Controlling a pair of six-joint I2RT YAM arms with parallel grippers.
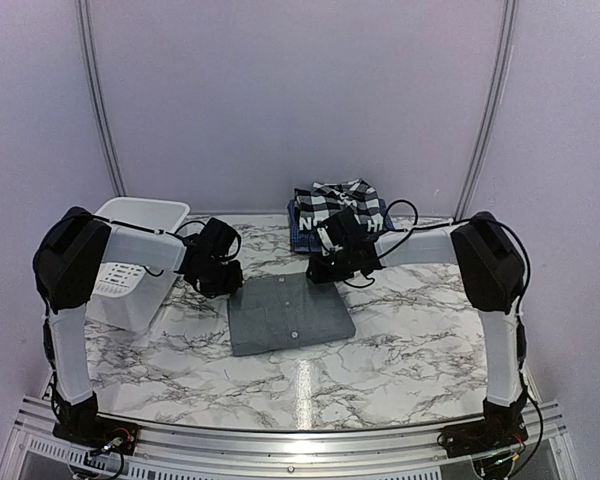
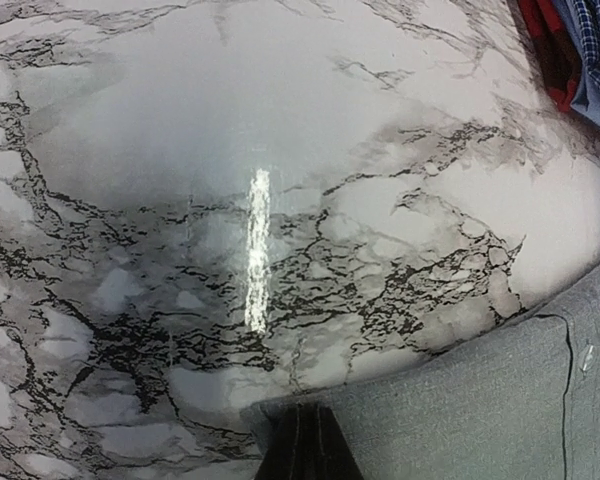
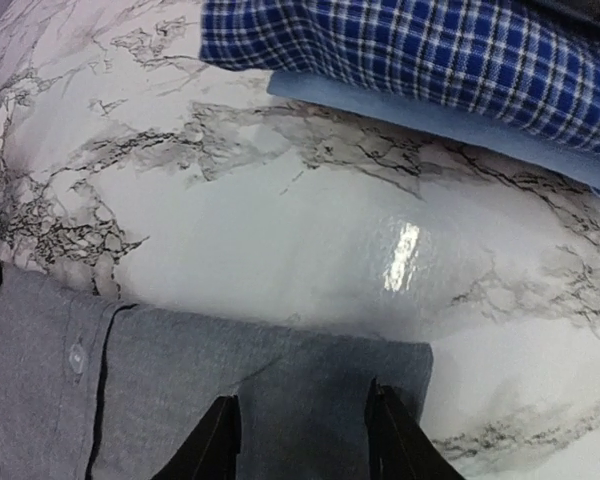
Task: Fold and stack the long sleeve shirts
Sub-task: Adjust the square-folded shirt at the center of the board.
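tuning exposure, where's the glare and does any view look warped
Top external: one pale streak of glare on the table, on the near side of the grey shirt, otherwise even light. Left wrist: a tall bright streak mid-frame; the shirt edge looks bowed, likely the lens. Right wrist: a smaller glint on the marble, picture a little soft.

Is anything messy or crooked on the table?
A little. The black-and-white plaid shirt at the back looks bunched up, not flat, and the folded grey shirt lies slightly crooked.
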